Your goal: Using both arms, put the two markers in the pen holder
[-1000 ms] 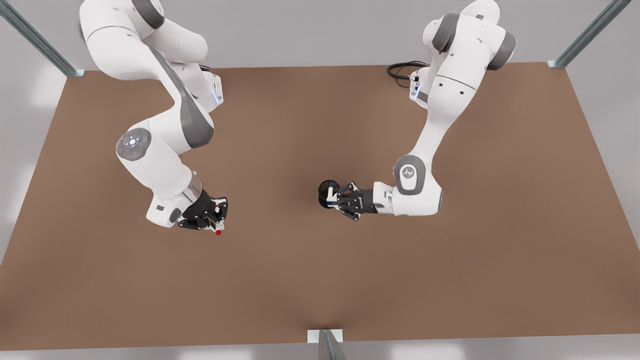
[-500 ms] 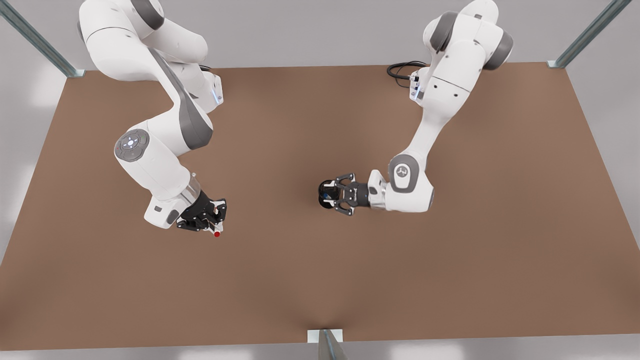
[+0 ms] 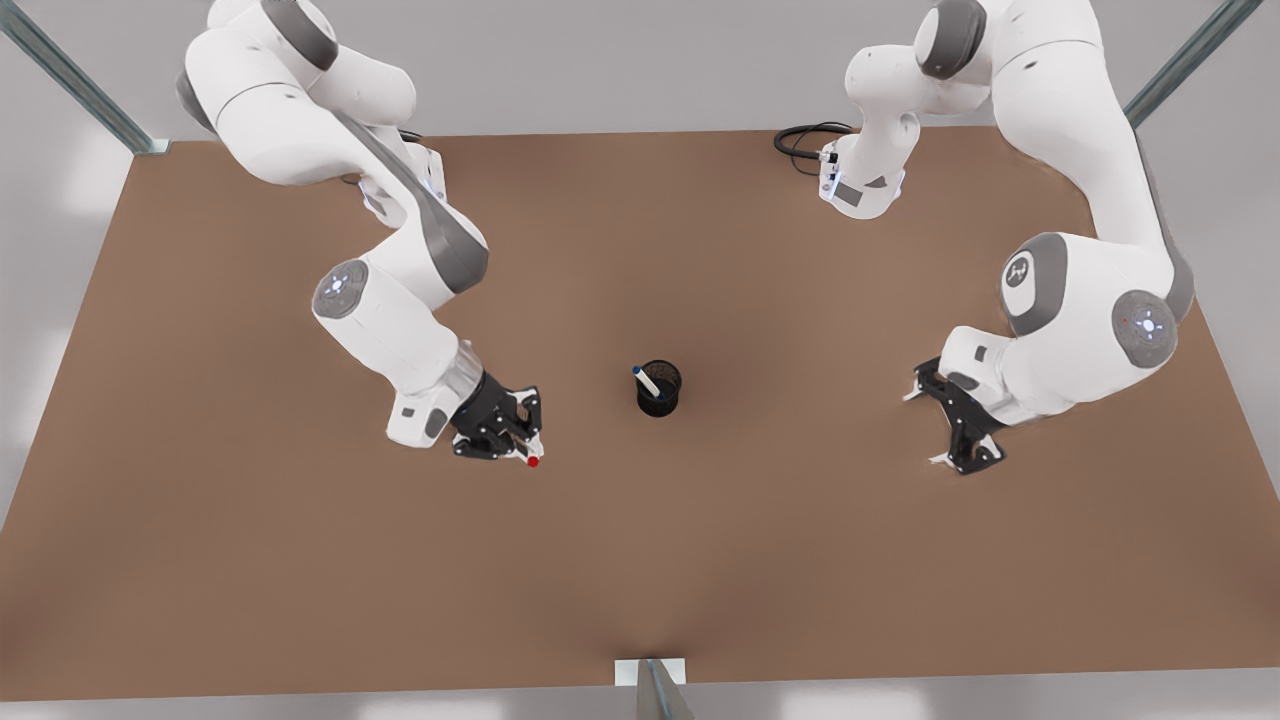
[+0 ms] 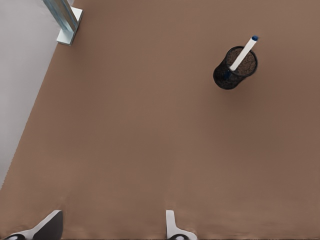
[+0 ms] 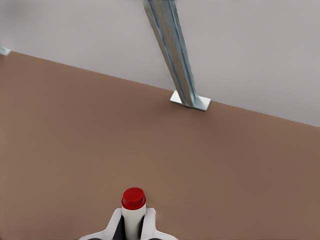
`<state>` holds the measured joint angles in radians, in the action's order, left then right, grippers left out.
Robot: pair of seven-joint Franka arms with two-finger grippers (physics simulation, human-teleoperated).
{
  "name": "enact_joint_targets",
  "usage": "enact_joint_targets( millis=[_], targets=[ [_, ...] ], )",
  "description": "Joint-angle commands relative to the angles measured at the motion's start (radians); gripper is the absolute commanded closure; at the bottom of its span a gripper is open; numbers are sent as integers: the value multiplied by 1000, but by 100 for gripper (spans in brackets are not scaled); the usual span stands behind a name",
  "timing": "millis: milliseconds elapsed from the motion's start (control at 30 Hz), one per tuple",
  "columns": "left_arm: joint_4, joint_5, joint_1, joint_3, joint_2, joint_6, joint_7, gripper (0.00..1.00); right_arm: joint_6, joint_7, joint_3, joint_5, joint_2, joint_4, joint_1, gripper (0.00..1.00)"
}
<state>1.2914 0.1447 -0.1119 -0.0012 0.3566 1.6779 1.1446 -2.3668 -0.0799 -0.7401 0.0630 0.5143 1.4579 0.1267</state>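
Brown tabletop (image 3: 800, 560) is carrying the whole scene, and the two white arms are reaching in over it from the far edge.

The arm on the front view's right is ending in the left gripper (image 3: 930, 428), which is hanging well apart from the cup with its jaws spread wide and nothing between them. That looks like a waiting pose, clear of the middle, so the other arm has room to approach.

The arm on the front view's left is ending in the right gripper (image 3: 522, 440). It is pinching the red marker (image 3: 533, 461) by its white barrel, jaws closed onto it, and the red end is poking out past the fingertips, as the right wrist view also shows (image 5: 133, 205). It is hovering near the cup but not over it.

The pen holder (image 3: 659, 390) is standing upright between the two grippers, the black mesh cup also showing in the left wrist view (image 4: 235, 67). The blue marker (image 3: 646, 382) is already sitting inside, leaning against the rim with its blue tip sticking out. One marker looks done. The red one is probably needing a carry over the mouth and a tilt towards vertical before release.
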Motion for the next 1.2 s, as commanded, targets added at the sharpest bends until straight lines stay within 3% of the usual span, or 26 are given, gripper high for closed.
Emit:
enact_joint_targets(
  millis=[0,233,433,767,967,1167],
  targets=[
    [66,-152,37,3,-99,-106,-1135,0,-167,-67,-2,3,13,-1,-21,74],
    [68,-155,37,4,-108,-145,-1122,0,-215,-87,-5,-32,26,7,-90,75],
    [71,-148,40,7,-102,-148,-1123,0,-641,-93,-2,-17,89,211,-150,75],
    [77,-146,38,7,-82,-152,-1125,0,-704,-93,8,11,122,240,-179,74],
    [77,-146,38,7,-80,-147,-1125,0,-864,-96,7,32,110,394,-173,74],
    [77,-146,46,7,-80,-145,-1123,0,-893,-98,10,44,121,433,-202,74]
  ],
)
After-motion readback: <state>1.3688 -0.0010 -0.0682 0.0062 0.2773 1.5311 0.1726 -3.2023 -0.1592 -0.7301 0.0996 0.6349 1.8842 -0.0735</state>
